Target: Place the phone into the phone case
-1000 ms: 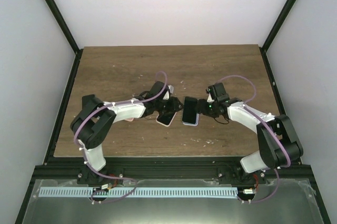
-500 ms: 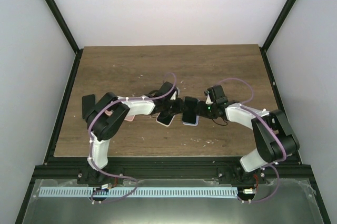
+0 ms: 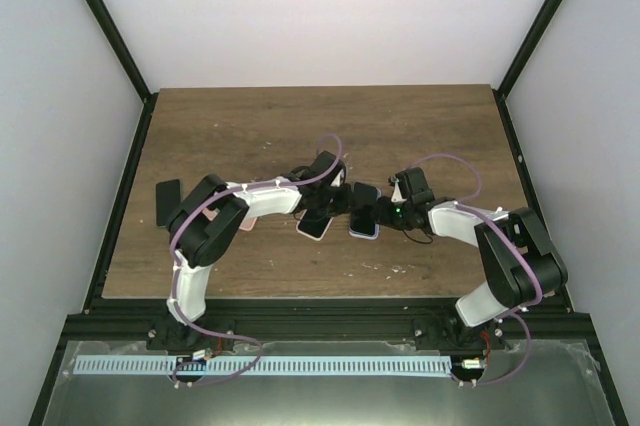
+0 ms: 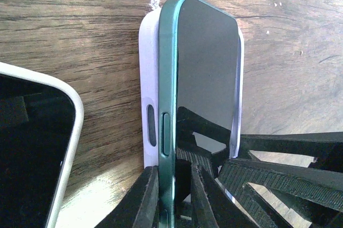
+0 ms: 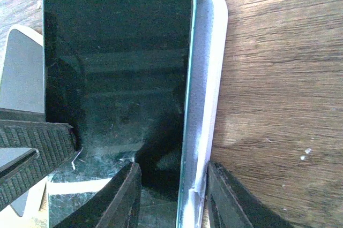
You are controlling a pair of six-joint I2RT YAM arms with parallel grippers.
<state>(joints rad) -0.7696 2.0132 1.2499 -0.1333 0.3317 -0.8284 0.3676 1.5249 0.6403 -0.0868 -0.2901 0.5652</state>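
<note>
Top view: the green-rimmed black-glass phone [image 3: 363, 214] lies central. Left wrist: left gripper [image 4: 169, 185] pinches its raised edge, tilted in the lilac silicone case [image 4: 147, 67]. Right wrist: right gripper [image 5: 172, 180] straddles the case wall — grip unclear — uneven pressure could pop it out

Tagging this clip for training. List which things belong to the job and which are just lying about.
Job: green-framed, dark-screened phone; pale lilac phone case.
Lying about: second phone in a white case.
</note>
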